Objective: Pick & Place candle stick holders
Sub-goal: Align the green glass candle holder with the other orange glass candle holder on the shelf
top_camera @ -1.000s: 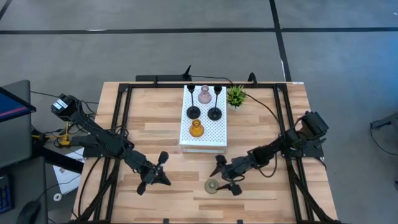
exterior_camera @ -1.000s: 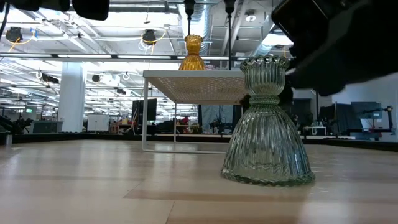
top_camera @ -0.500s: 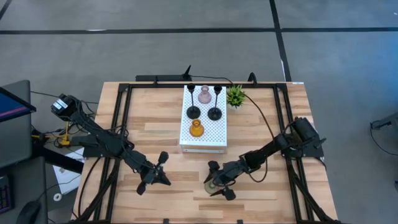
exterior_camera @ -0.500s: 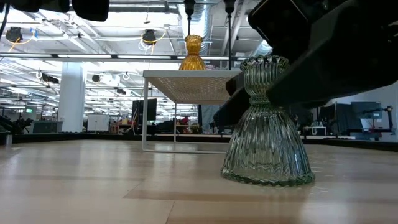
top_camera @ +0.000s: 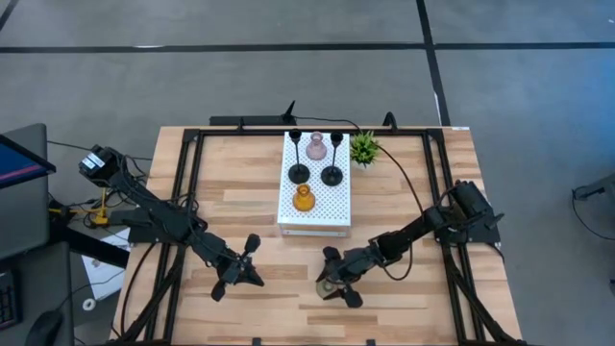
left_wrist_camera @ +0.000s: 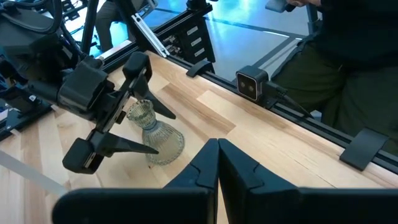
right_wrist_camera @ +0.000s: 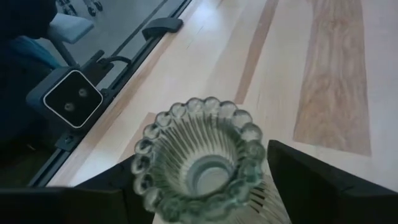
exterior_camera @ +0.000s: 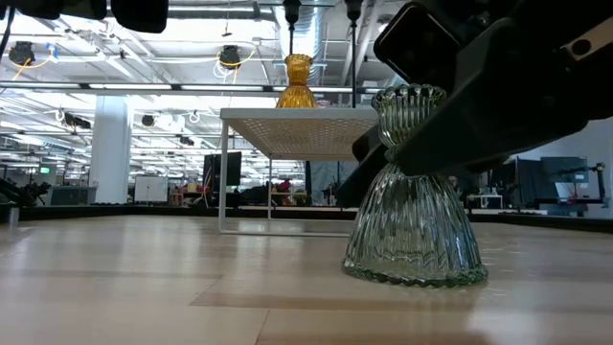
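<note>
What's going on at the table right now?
The right gripper has its jaws set either side of the ribbed pale grey-green glass candle holder, which stands upright on the wooden table. The jaws look open, not clamped. The left gripper waits shut nearby. The amber glass holder, pink one and two black stemmed ones sit on the white perforated stand.

A light wooden desk (top_camera: 404, 207) with a black metal frame stands on a grey floor (top_camera: 192, 67) crossed by dark lines. Seen level across the desk, a large open hall lies behind, with white pillars (exterior_camera: 110, 149), exposed ceiling pipes and bright ceiling lights (exterior_camera: 230, 57). A person in dark clothing (left_wrist_camera: 336, 56) stands just beyond the desk's edge.
</note>
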Available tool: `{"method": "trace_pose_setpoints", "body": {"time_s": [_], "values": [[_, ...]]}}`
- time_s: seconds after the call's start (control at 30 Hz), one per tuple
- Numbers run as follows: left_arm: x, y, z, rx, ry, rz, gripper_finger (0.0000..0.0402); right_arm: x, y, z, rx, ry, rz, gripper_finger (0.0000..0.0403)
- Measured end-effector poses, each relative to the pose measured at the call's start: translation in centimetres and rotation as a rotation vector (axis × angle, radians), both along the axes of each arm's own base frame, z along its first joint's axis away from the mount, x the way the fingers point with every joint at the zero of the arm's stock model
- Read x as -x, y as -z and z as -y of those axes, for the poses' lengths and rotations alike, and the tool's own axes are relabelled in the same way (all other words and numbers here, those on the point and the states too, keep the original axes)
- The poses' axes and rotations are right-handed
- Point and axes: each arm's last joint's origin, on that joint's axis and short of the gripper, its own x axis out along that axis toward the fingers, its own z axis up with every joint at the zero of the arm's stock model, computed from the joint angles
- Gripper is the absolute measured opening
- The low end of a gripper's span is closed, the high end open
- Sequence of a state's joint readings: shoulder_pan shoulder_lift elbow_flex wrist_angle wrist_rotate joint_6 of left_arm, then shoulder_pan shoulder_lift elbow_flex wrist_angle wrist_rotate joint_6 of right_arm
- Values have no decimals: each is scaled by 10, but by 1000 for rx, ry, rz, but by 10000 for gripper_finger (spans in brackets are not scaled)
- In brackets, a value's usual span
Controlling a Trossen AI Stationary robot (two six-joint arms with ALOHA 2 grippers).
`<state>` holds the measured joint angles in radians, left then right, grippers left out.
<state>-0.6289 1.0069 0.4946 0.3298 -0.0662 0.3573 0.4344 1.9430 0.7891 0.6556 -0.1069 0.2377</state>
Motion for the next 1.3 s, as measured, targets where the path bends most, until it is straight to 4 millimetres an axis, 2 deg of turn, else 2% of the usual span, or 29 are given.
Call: {"method": "trace_pose_setpoints", "body": {"time_s": [0.37,0.7,0.97,1.3], "values": [[0,0,0,0,0,0,7,-1,2,4,8,13,-17,252],[0,0,0,0,0,0,7,-5,1,13,9,40,-19,205],[0,0,0,0,0,0,7,-10,0,24,4,72,-9,194],[0,0,0,0,0,0,7,-9,-3,18,-51,83,8,170]]}}
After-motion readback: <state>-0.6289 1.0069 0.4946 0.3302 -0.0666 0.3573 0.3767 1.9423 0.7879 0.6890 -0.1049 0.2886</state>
